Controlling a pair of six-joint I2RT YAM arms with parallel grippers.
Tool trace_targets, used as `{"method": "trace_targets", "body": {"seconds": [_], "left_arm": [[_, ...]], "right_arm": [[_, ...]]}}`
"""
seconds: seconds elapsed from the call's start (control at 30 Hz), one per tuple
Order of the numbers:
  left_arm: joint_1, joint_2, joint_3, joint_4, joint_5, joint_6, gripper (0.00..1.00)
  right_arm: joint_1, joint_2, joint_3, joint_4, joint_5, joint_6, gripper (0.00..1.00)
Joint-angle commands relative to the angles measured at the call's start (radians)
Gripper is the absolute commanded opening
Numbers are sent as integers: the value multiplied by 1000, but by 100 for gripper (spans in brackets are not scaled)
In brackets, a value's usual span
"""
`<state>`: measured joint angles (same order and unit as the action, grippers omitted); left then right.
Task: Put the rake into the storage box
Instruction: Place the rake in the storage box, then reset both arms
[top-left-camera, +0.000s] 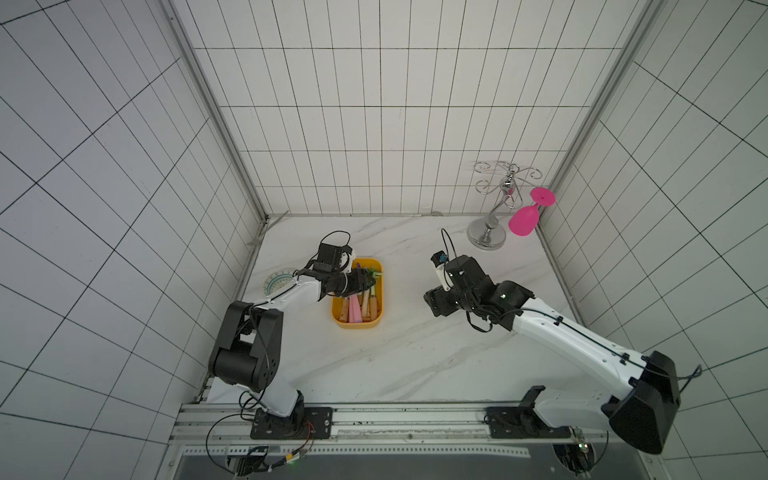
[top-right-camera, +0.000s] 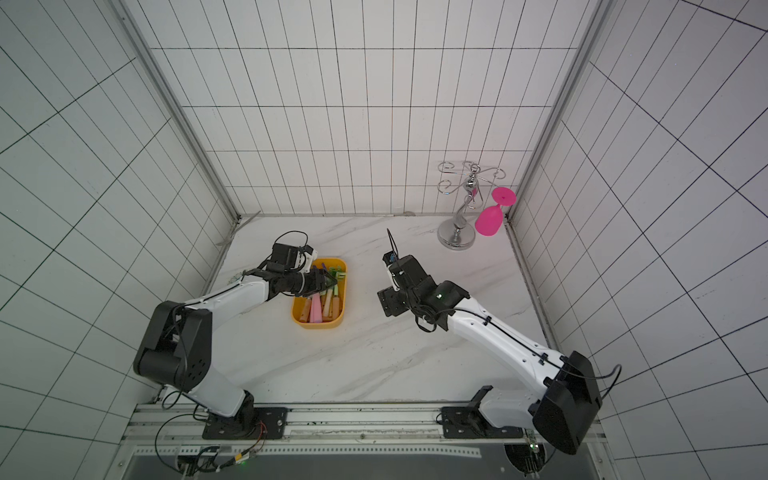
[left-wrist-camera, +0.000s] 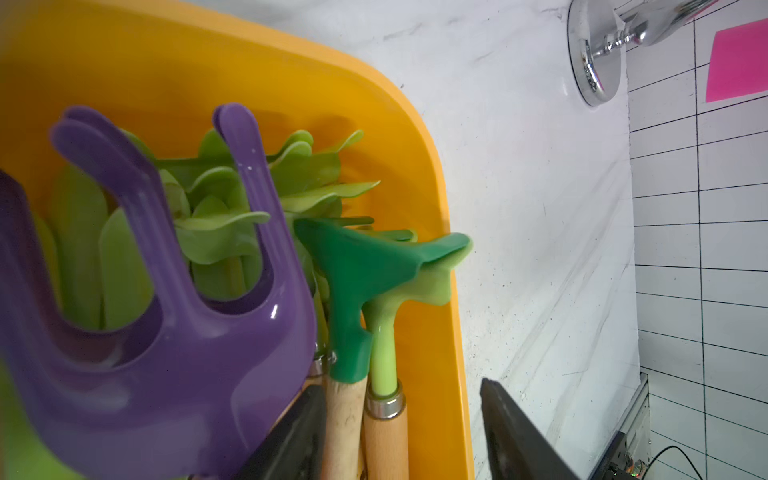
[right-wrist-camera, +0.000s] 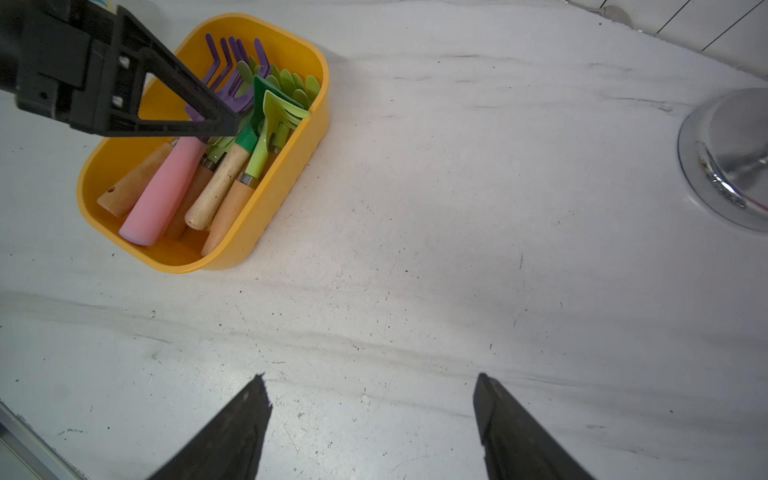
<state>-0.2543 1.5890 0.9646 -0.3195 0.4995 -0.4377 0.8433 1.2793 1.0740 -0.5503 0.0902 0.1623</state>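
At the left gripper (left-wrist-camera: 400, 384): released, fingers (left-wrist-camera: 291, 436) spread wide, nothing clamped. Hangs low over the upper end of the storage box (top-left-camera: 376, 322), left of centre in both top views. Straddles, in the left wrist view, two wooden handles (left-wrist-camera: 345, 424) and the tub's orange wall without pinching either. Just beside one finger, outside the gap: the purple rake (left-wrist-camera: 187, 353), prongs curling toward the tub's rounded end. Lies inside the storage box in the right wrist view too, with its pink handle (right-wrist-camera: 166, 195) slanting toward the tub's other end and its head on a pile of green rakes (right-wrist-camera: 291, 89). Next to it, a dark green rake (left-wrist-camera: 353, 270) and a pale green rake (left-wrist-camera: 415, 286); overlaps the rim with its head, that last one. Along the tub's floor, more wooden handles packed side by side.

At the right gripper (right-wrist-camera: 370, 376): likewise parted and empty, above the marble table (right-wrist-camera: 457, 249). Sits right of centre in both top views, well apart from the tub.

Further out, at the left edge of the tabletop: a small round patterned plate (top-left-camera: 274, 284), partly under the left arm (top-left-camera: 291, 293). In the upper right corner of the tabletop: a chrome glass rack (top-left-camera: 486, 239), and hanging from one of its arms a pink wine glass (top-left-camera: 524, 220), foot up, bowl down. Around three sides, white tiled walls (top-left-camera: 374, 124).
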Motion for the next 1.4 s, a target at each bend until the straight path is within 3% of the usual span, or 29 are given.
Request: {"method": "trace_targets", "body": {"seconds": [0.0, 0.23, 0.33, 0.47, 0.57, 0.63, 0.7, 0.8, 0.83, 0.9, 1.0, 1.1, 1.17, 1.27, 1.33, 1.37], "left_arm": [[-2, -90, -10, -27, -78, -15, 64], [-12, -280, -16, -93, -223, -5, 64], [-8, -346, -2, -135, -390, 9, 65], [12, -392, -53, -87, -599, 66, 65], [19, -410, -72, -89, -735, 76, 66], [28, -434, -113, -41, -807, 100, 66], [35, -462, -211, 97, -881, 140, 78], [74, -472, -366, 369, -973, 150, 87], [98, -466, -402, 448, -972, 132, 98], [155, -420, -462, 613, -970, 121, 99], [175, -308, -470, 717, -982, 223, 99], [188, -209, -508, 885, -954, 269, 99], [194, -146, -539, 1049, -892, 327, 99], [229, -69, -550, 1110, -778, 330, 99], [228, -10, -568, 1217, -732, 362, 99], [227, 7, -563, 1239, -721, 376, 99]], "right_arm": [[-23, 2, -28, -2, -10, -15, 81], [-64, 27, -38, 6, -13, -20, 81], [-116, 19, -66, 51, -5, -3, 81], [-213, -14, -138, 161, 114, 42, 99], [-299, -58, -216, 275, 259, 19, 99], [-386, -78, -265, 353, 288, -5, 99], [-520, -76, -327, 455, 276, 5, 99], [-683, -12, -390, 605, 247, 24, 99], [-710, 15, -402, 660, 237, 7, 99], [-728, 82, -397, 735, 277, -47, 99], [-763, 168, -472, 985, 303, -93, 99], [-796, 247, -565, 1244, 226, -109, 99], [-819, 222, -554, 1170, 176, -84, 99], [-844, 223, -595, 1242, 47, -111, 99], [-845, 270, -659, 1425, -36, -152, 99], [-845, 275, -665, 1432, -56, -161, 99]]}}
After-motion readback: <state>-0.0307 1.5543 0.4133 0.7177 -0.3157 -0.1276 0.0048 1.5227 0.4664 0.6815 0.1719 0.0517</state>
